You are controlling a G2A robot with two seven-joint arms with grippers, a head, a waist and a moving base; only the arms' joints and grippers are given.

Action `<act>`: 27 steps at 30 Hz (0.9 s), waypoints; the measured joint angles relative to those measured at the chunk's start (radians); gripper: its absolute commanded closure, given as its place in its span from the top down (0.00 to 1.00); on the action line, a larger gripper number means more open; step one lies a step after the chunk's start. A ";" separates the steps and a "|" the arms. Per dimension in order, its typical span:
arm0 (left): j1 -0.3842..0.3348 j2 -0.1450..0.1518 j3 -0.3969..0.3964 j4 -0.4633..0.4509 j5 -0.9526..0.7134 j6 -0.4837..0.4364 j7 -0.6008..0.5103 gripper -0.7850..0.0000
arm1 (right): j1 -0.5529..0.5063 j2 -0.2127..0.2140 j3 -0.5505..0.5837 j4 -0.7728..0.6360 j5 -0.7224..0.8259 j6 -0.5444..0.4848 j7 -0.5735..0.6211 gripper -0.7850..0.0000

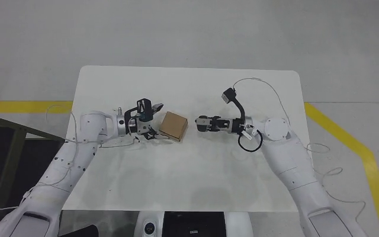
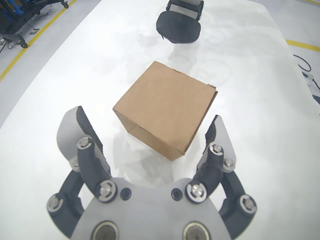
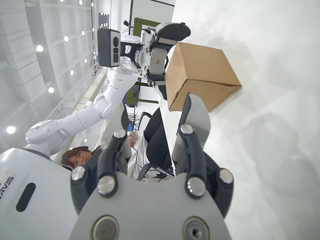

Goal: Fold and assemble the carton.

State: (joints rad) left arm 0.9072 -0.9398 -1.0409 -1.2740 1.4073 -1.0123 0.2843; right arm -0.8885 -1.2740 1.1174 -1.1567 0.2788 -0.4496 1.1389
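Since its flaps are folded shut, the brown cardboard carton [image 1: 174,125] is seen as a closed cube. It is set flat on the white rectangular table [image 1: 189,178] near the middle, turned slightly askew. The left claw [image 1: 155,122] is released, with fingers [image 2: 82,136] spread wide. It is placed just beside one corner of the carton, not touching it. The right claw [image 1: 200,123] is placed well above the table on the carton's opposite side, near but apart, with bare table between. The right claw is about half open. A yellow floor line [image 1: 29,106] is seen past the table edge.
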 measured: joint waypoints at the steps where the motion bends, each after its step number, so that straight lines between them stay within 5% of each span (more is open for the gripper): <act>1: 0.006 0.009 -0.010 -0.007 -0.034 0.000 0.000 1.00 | -0.012 0.004 0.012 -0.013 0.000 -0.011 -0.006 1.00; 10: 0.039 0.095 -0.130 -0.092 -0.393 0.000 -0.217 1.00 | -0.125 0.035 0.111 -0.081 -0.022 -0.186 -0.079 1.00; 18: 0.056 0.118 -0.225 -0.161 -0.655 0.138 -0.480 1.00 | -0.181 0.057 0.219 -0.088 -0.180 -0.411 -0.268 1.00; 27: 0.029 0.130 -0.283 -0.164 -0.770 0.178 -0.637 1.00 | -0.175 0.082 0.337 -0.172 -0.401 -0.435 -0.427 1.00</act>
State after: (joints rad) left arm 0.9360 -0.8094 -1.3239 -1.4383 0.6374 -0.8339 -0.3527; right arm -1.0636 -1.1918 1.4549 -1.3285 -0.1224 -0.8846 0.7118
